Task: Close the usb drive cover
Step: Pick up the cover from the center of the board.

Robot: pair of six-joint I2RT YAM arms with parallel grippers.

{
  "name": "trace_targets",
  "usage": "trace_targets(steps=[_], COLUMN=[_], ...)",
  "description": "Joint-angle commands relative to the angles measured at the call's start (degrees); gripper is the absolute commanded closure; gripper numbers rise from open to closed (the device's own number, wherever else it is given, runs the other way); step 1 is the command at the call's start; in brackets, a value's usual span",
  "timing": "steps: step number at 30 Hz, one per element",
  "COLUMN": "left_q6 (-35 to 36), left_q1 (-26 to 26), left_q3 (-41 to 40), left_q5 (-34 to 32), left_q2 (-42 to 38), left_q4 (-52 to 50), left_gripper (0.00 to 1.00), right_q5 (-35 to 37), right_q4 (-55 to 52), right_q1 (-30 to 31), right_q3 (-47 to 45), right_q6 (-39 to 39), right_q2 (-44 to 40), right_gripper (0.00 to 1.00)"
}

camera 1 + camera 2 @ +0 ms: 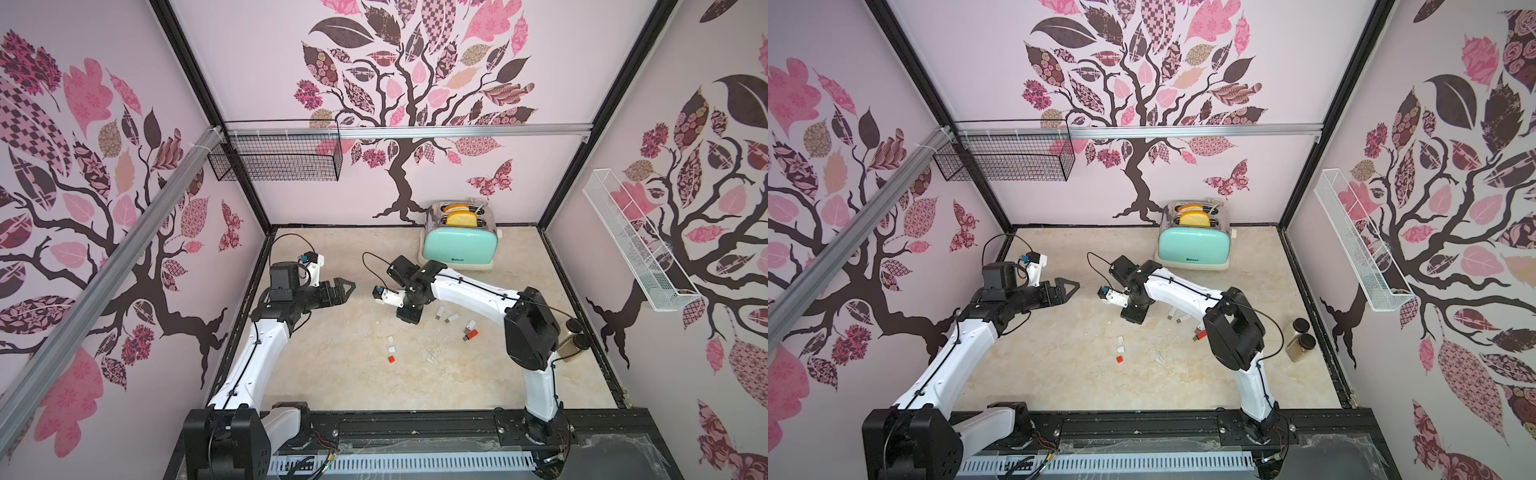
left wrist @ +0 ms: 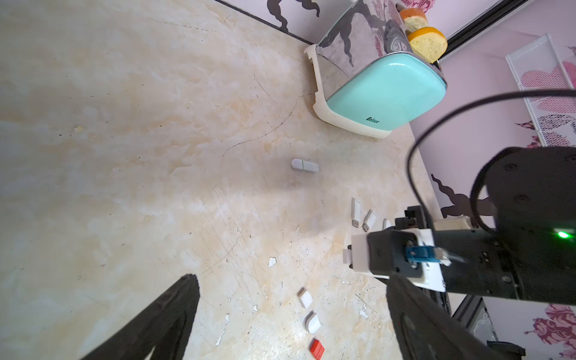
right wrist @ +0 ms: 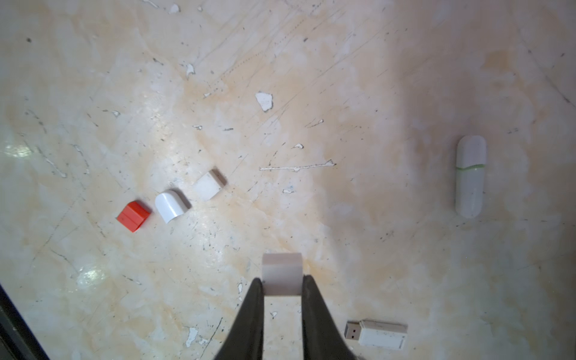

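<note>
White cap (image 3: 282,268): right gripper (image 3: 282,280) is pinching it.
Uncapped drive (image 1: 439,311): is lying at 3 o'clock of that gripper in a top view, plug apparently pointing toward 6.
Left gripper (image 1: 345,291): is hanging spread, farther off at 9 o'clock.

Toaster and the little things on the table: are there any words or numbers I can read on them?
"Belinee": small dark word low on the green side of the toaster. The last letters are fuzzy, so the spelling is unsure.
Open USB stick: no writing that can be read.
Closed USB stick: only a green line, no words.
Red cap: plain, no writing.
</note>
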Motion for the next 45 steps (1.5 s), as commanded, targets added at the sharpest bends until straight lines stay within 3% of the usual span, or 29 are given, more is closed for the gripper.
trace_targets(steps=[1, 5, 12, 18, 32, 45], left_q6=[-5.7, -10.4, -11.3, -12.9, -10.4, -10.6], left_q1=[0.2, -1.8, -8.5, -9.3, -16.0, -16.7], left_q3=[-1.4, -2.0, -0.9, -1.6, -0.8, 0.4], left_q5=[3.5, 5.7, 8.2, 10.4, 14.9, 15.1], left_q2=[1.9, 5.8, 11.3, 14.8, 18.0, 20.0], left_q4=[5.9, 10.4, 11.6, 13.6, 12.2, 10.8], left_gripper=[0.04, 0.08, 0.12, 0.25, 0.41, 0.63], right_q5=[-2.4, -4.3, -4.8, -5.6, -6.8, -7.9], right_q4=[7.9, 18.8, 33.5, 38.0, 44.2, 45.5], right_q1=[-0.1, -0.1, 0.1, 0.4, 2.4, 2.4], right_q3=[-4.8, -13.1, -22.8, -26.3, -28.7, -28.1], right_q6=[3.4, 6.2, 12.1, 13.8, 15.7, 16.3], right_q2=[-4.7, -10.1, -15.6, -17.3, -17.5, -17.4], right_gripper=[0.79, 0.79, 0.80, 0.80, 0.80, 0.79])
